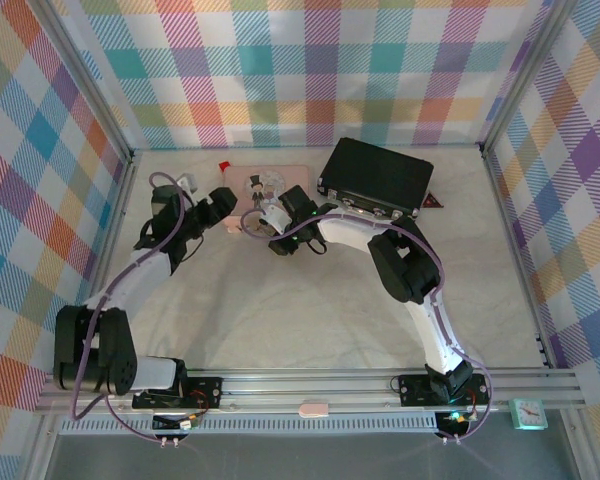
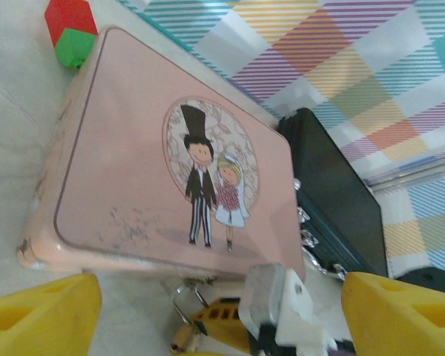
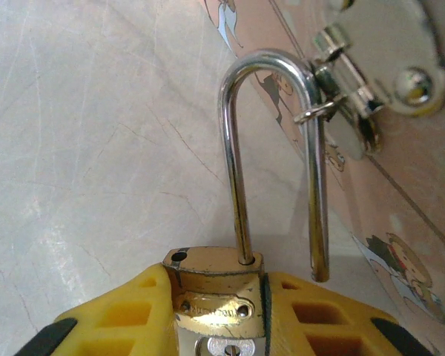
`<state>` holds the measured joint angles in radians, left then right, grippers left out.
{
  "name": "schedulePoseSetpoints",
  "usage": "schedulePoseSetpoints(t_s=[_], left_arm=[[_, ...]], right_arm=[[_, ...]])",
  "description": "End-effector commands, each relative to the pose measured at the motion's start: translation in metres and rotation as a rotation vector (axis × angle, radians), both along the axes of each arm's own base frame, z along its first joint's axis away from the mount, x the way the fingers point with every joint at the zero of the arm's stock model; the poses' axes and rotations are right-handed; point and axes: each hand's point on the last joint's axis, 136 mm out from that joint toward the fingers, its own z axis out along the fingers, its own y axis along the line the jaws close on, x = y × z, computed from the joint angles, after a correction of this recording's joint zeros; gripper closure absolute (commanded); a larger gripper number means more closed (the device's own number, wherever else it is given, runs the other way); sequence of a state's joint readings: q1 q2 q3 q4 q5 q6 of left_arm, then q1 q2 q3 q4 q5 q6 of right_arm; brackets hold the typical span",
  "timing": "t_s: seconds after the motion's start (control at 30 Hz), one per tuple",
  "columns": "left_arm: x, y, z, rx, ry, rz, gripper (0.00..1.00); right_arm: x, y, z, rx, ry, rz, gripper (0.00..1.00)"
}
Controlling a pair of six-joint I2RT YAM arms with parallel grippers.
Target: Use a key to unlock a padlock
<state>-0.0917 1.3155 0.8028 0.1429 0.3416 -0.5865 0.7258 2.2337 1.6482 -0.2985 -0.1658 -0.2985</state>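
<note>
Yellow right hand (image 3: 219,319) clamps the padlock (image 3: 208,263) body, lower centre; likely light, stiff, slippery, best held by flat sides; left hand (image 2: 222,311) wide.

Top external: high above the near edge, looking down on the whole table (image 1: 310,320). Wrist views: left higher, right low, close, both on pink box (image 2: 133,170) and padlock (image 3: 211,268) near far edge.
</note>
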Motion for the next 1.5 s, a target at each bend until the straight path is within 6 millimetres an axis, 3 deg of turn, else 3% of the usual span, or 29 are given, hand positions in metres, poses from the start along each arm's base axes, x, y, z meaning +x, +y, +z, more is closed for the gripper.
schedulePoseSetpoints(t_s=[0.0,0.23,0.43,0.63,1.07,1.47], left_arm=[[-0.028,-0.011,-0.024,-0.034,0.092,-0.024,0.19],[-0.04,-0.027,-0.044,-0.119,0.072,0.071,0.27],[-0.028,-0.066,-0.061,-0.112,0.061,0.034,0.33],[-0.008,-0.083,-0.089,-0.129,0.077,0.042,0.46],[0.025,-0.097,-0.117,-0.159,0.067,0.069,0.59],[0.034,-0.1,-0.136,-0.166,0.074,0.083,0.94]], right_arm=[[0.001,0.009,0.035,0.076,-0.041,0.002,0.95],[-0.003,0.009,0.039,0.105,-0.009,-0.022,0.96],[-0.005,0.008,0.041,0.112,-0.003,-0.024,0.96],[-0.007,0.009,0.041,0.122,0.006,-0.023,0.96],[-0.012,0.011,0.046,0.153,0.015,-0.007,0.97],[-0.011,0.012,0.048,0.157,0.017,-0.005,0.97]])
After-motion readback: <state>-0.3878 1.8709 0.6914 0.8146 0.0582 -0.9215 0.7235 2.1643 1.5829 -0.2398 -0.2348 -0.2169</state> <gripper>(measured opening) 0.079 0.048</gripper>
